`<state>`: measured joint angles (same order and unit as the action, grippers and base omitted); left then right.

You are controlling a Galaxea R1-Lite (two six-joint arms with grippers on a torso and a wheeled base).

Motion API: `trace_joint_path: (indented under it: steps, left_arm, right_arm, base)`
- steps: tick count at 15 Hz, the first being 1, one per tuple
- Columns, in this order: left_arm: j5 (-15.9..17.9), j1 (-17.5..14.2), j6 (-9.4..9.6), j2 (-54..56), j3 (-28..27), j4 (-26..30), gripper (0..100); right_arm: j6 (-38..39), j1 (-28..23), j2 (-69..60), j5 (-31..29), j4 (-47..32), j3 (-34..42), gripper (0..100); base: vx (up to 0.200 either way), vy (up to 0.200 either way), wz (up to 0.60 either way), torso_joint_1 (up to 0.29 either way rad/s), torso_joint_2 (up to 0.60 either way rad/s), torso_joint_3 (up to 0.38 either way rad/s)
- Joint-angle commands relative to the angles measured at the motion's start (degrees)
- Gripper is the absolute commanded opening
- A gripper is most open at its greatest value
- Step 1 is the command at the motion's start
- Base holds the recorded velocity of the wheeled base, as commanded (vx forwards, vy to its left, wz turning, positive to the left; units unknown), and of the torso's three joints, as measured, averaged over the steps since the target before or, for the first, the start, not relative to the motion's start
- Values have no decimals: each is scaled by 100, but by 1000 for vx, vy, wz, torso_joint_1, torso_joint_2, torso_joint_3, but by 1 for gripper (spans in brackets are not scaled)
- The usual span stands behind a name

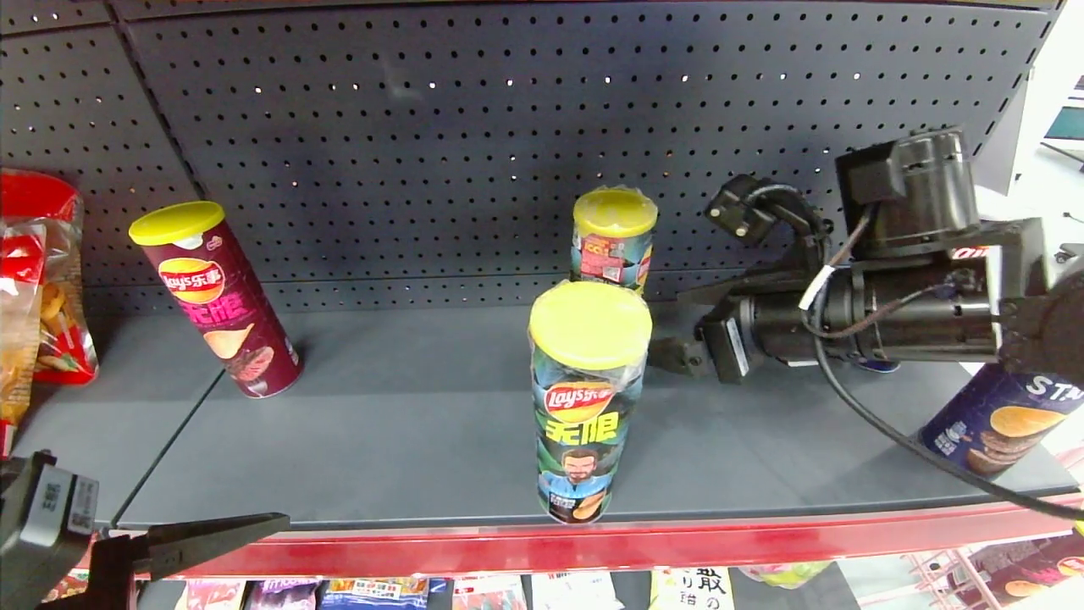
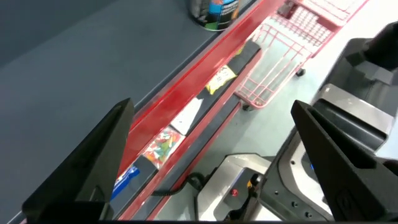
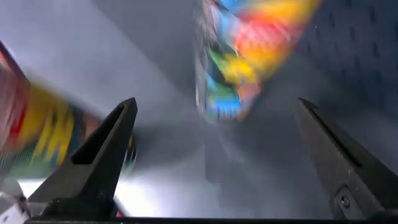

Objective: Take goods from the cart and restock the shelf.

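Right pincer (image 1: 682, 326) (image 3: 216, 102), released and empty, jaws spread wide, low over the grey shelf deck (image 1: 406, 424) in front of the perforated back panel (image 1: 474, 110).

Just beyond its fingertips and apart from them: rear chip canister (image 1: 614, 237), yellow-lidded, upright, close to the back panel.

Beside the pincer and nearer the shelf's red front rail (image 1: 644, 542): front chip canister (image 1: 589, 398), upright, yellow lid, green-and-blue wrap, not touched.

From the wrist, a blurred canister (image 3: 242, 62) ahead of the open gap, clear of both fingers, too smeared to tell which one.

Behind the pincer, under its own arm at the shelf's right end: dark blue chip canister (image 1: 999, 419), tilted, partly hidden.

Well beyond the fingertips, past both upright canisters: maroon chip canister (image 1: 212, 301), yellow lid, tilted on the deck. Farther still, at the shelf's left edge: bagged snacks (image 1: 34, 280).

Left pincer (image 2: 211, 109), likewise released, wide open and holding nothing, in front of the shelf and above the level of the red rail. Seen past its fingers: the rail running slantwise, packets on the lower shelf (image 2: 165, 143) beneath it, and the base of a canister at the deck's edge. Beyond the fingertips, well apart, down on the floor: pink wire cart (image 2: 280, 43).
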<state>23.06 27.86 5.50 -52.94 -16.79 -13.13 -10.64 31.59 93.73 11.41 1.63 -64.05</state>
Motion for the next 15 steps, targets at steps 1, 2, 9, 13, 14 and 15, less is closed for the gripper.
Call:
trace_joint_path:
  steps: [1, 2, 9, 13, 14, 15]
  left_arm:
    - [-30, -26, 4, -331, -62, -5, 100]
    - [-30, -26, 4, -454, -79, -14, 100]
    - [-13, 150, 39, -2220, -958, -67, 100]
    - [-39, 396, 48, -3169, -1670, -67, 100]
    - [-65, 396, 57, -3336, -1767, -67, 100]
    - [-188, 396, 57, -3521, -1925, -67, 100]
  right_arm:
    - [115, 5, -1015, -122, 4, 798, 100]
    - [115, 14, -1296, -139, 4, 1052, 100]
    - [106, -47, -4618, -464, -67, 3232, 100]
    - [379, -698, -5884, -1062, -278, 3461, 100]
    - [502, -970, -5981, -1115, -304, 3461, 100]
    - [642, -1295, -6069, -1115, -304, 3461, 100]
  base:
    - [0, 0, 0, 0, 0, 0]
    - [0, 0, 0, 0, 0, 0]
    - [0, 0, 0, 0, 0, 0]
    - [0, 0, 0, 0, 0, 0]
    - [0, 0, 0, 0, 0, 0]
    - [0, 0, 0, 0, 0, 0]
